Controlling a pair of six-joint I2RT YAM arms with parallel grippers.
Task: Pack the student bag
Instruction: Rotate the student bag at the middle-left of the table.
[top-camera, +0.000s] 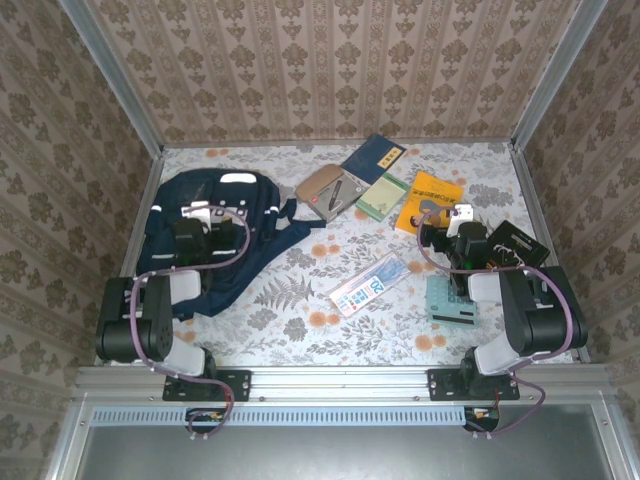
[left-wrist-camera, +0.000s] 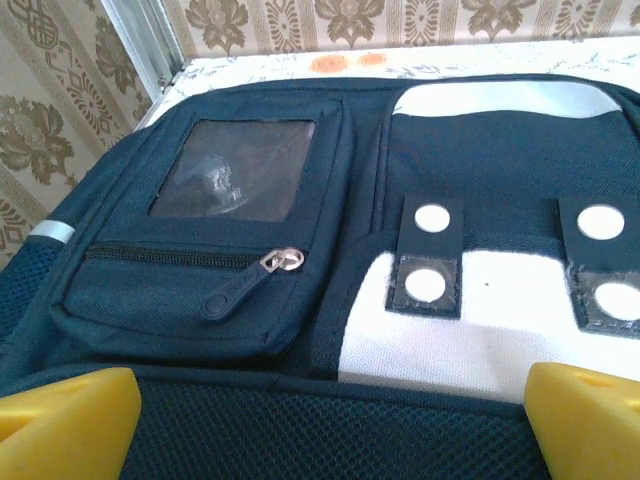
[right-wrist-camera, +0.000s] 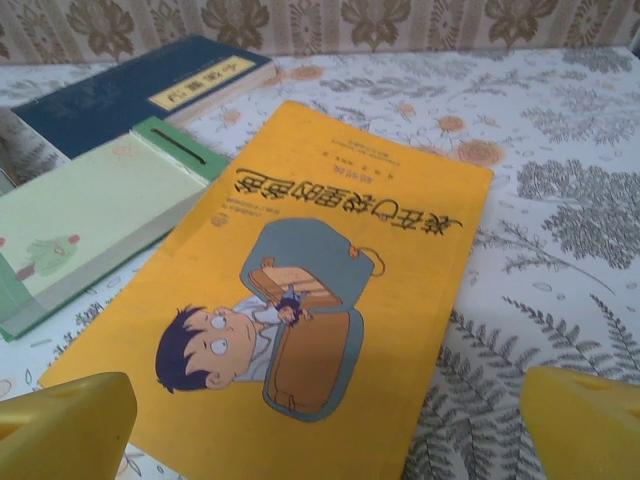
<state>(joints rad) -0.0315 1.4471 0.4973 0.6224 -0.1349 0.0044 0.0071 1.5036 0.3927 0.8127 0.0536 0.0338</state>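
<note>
Both left claw (left-wrist-camera: 320, 425) and right claw (right-wrist-camera: 320, 425) gaped apart; the zip pull (left-wrist-camera: 250, 281), mid-frame on the student bag (left-wrist-camera: 500, 150), likely needed a square pinch.

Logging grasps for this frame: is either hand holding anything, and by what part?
Nothing is held. The left hand is open over the student bag; the right hand is open over the yellow book.

Student bag (top-camera: 262, 215) left, yellow book (top-camera: 430, 190) right
</note>
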